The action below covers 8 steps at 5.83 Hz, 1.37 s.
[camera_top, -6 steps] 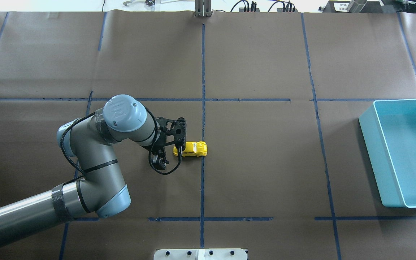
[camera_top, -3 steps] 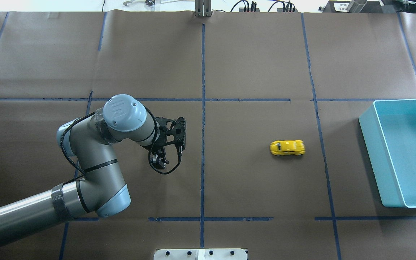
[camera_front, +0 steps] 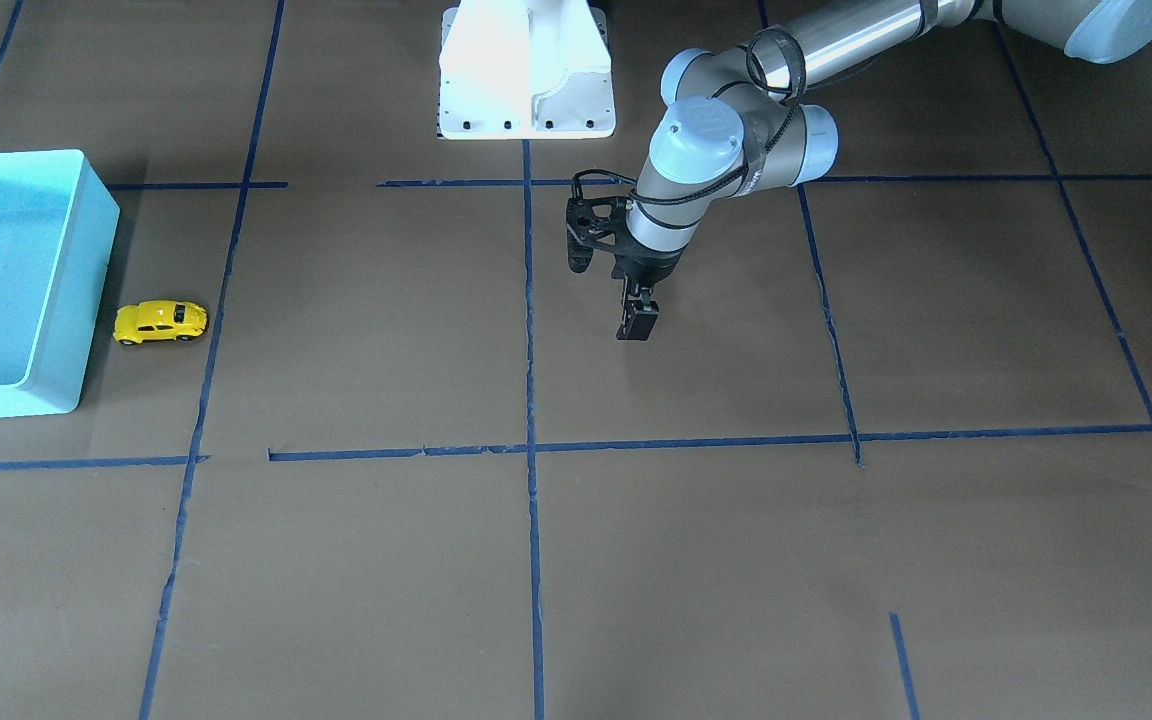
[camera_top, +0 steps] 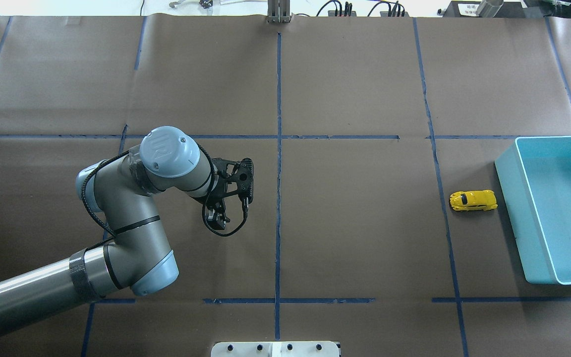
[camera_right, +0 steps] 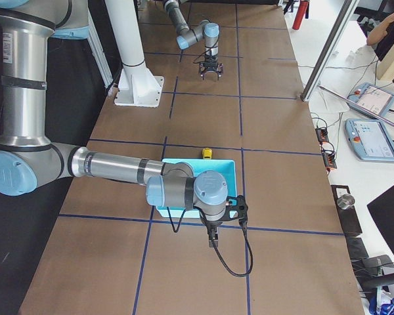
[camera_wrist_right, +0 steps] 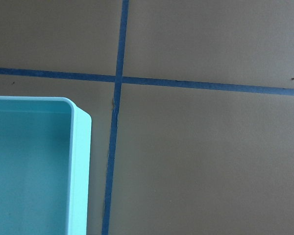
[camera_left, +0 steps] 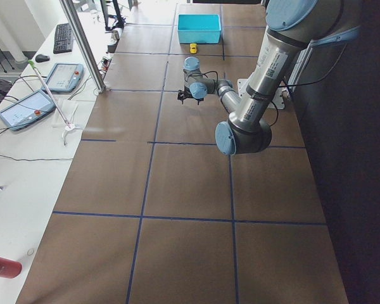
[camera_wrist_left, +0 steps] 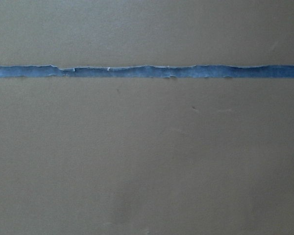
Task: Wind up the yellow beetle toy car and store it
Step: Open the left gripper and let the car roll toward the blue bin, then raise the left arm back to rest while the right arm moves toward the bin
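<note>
Step in hand: storing, by my reading. The yellow beetle toy car [camera_top: 473,201] stands loose on its wheels with nothing holding it, so only the pick-and-drop looks left.
Car position: on the worktop [camera_top: 355,238], outside the turquoise bin [camera_top: 523,218], just beside its wall on the side toward the table centre. One end points at the wall. Whether it touches, I cannot tell. The front-facing view agrees: the car [camera_front: 160,322] sits right by the bin [camera_front: 76,300].
Left end effector [camera_top: 216,220]: near mid-table, well apart from the car, pointing down, fingers seemingly parted, nothing between them. Its wrist camera shows only brown paper and a blue tape line [camera_wrist_left: 147,72].
Right end effector [camera_right: 212,241]: seen only from the side camera, raised well above the table, by the bin's edge away from the car. Parted or clenched, I cannot tell. Its wrist camera shows a bin corner, no car.
Next move calls for: the right arm, being nearer, to come over the car, close across its flanks, lift it clear of the rim and let go inside.
Caution: the car is tiny and on free wheels, so a nudge may roll it.
</note>
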{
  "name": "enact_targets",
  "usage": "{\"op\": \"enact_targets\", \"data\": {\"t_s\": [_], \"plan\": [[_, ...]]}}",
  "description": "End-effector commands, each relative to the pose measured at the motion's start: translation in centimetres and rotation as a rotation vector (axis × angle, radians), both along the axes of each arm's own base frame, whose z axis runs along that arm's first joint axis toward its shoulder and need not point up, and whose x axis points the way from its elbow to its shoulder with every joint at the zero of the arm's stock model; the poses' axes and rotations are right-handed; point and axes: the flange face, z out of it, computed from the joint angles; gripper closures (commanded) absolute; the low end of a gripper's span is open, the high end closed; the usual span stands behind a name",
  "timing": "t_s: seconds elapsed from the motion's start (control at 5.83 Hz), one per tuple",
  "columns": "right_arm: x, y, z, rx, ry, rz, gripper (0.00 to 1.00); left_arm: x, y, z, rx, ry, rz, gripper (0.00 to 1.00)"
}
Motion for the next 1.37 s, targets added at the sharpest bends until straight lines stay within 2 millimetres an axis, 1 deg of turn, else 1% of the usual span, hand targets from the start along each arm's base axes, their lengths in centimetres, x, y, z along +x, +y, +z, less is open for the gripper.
{"op": "enact_targets", "data": {"t_s": [0.0,0.17,0.34,0.51,0.69,0.86,1.03,1.2], "plan": [[0.0,0.0,0.0,0.0,0.0,0.0,0.0,-2.4,-1.4,0.2,0.0,0.006,-0.033,0.0],[0.0,0.0,0.0,0.0,0.0,0.0,0.0,-5.5,-1.2,0.0,-0.005,0.01,-0.06,0.0],[0.0,0.0,-0.1,0.001,0.0,0.0,0.0,-7.5,-1.6,-0.4,-0.024,-0.021,-0.084,0.0],[0.1,0.0,-0.1,0.002,-0.001,0.001,0.0,-9.6,-2.5,-0.6,-0.03,-0.028,-0.114,0.0],[0.0,0.2,0.1,-0.002,-0.002,0.0,0.0,-12.4,-4.4,-0.5,-0.031,-0.027,-0.163,0.0],[0.0,0.1,-0.1,0.001,-0.004,0.0,0.0,-17.0,-6.8,1.6,-0.065,-0.042,-0.219,0.0],[-0.2,0.1,-0.5,0.007,-0.03,-0.001,0.0,-20.8,-8.9,3.1,-0.158,-0.029,-0.219,0.0],[-0.3,-0.1,-1.0,0.017,-0.048,-0.004,0.0,-23.6,-9.7,5.1,-0.238,-0.028,-0.217,0.0]]}}
